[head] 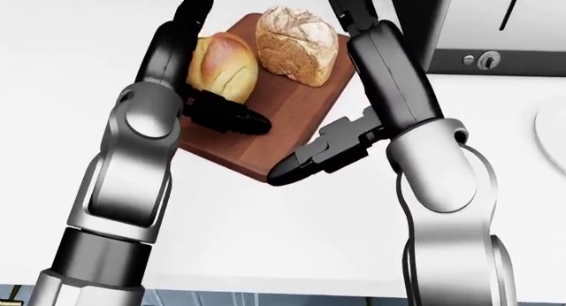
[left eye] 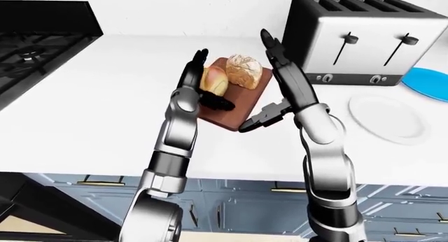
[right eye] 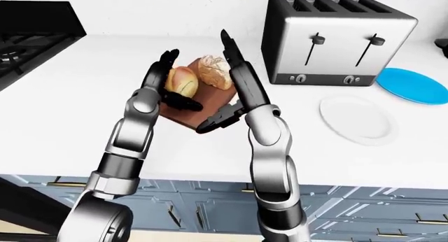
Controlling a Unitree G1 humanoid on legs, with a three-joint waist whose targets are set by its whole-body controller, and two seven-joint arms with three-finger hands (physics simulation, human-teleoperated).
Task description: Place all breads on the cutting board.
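A brown cutting board (head: 265, 130) lies on the white counter. On it are a golden roll (head: 223, 64) at the left and a rustic floured loaf (head: 296, 42) beside it on the right. My left hand (left eye: 211, 80) is open at the roll's left side. Its fingers (head: 190, 17) point straight up and its thumb (head: 228, 117) reaches under the roll's near side. My right hand (right eye: 214, 79) is open over the board's right edge, with the thumb (head: 310, 157) stretched out low and nothing held.
A steel toaster (left eye: 357, 37) stands at the upper right of the left-eye view. A white plate (left eye: 388, 116) lies in front of it, and a blue plate (left eye: 430, 82) in front of it to the right. A black stove (left eye: 35, 48) is at the upper left. The counter edge and blue cabinets (left eye: 231, 205) are below.
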